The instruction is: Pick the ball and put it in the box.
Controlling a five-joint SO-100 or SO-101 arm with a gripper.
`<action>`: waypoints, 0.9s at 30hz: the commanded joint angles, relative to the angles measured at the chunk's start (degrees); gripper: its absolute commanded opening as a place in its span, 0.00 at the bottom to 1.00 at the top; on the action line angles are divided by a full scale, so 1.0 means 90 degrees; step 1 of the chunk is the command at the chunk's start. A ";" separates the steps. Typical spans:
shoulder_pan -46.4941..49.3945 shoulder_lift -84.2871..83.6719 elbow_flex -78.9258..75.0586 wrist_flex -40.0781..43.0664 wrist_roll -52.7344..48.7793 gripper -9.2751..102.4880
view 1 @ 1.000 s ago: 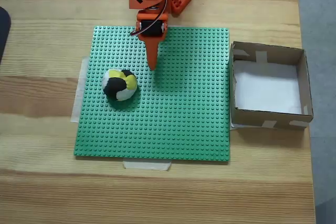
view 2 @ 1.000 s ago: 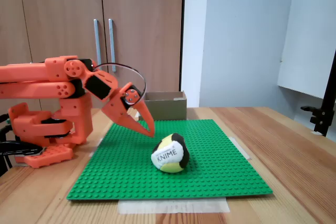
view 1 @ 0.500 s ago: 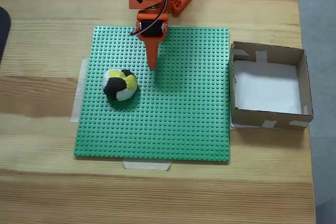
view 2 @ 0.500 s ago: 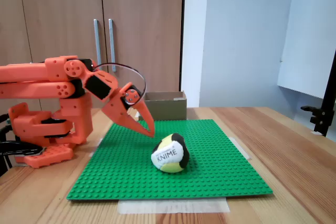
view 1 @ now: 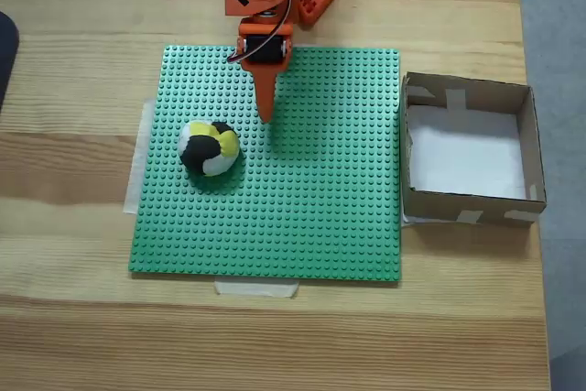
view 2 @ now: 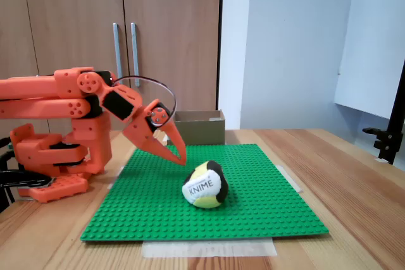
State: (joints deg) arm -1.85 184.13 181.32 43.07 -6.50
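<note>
While the ball (view 1: 210, 147) sits on the green baseplate (view 1: 320, 199), we see our tool (view 1: 266, 116) closed, empty, hovering just right of it.

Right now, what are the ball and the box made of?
The ball looks like soft stitched fabric: matte black, white and yellow patches, slightly squashed shape. The box looks like plain brown cardboard, matte, with pale tape strips on its walls.

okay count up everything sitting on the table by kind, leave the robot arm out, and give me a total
Balls: 1, the ball on the baseplate
Boxes: 1, the box, nothing in it
Green studded baseplates: 1, the baseplate
Total: 3
</note>
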 commanded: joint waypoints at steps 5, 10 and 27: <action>-0.0029 0.0049 0.0137 -0.0020 -0.0098 0.08; -0.0078 0.0029 0.0137 -0.0078 -0.0098 0.08; -0.0107 -0.1875 -0.2412 0.0215 0.0205 0.08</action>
State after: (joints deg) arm -2.55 170.16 166.55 44.21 -4.04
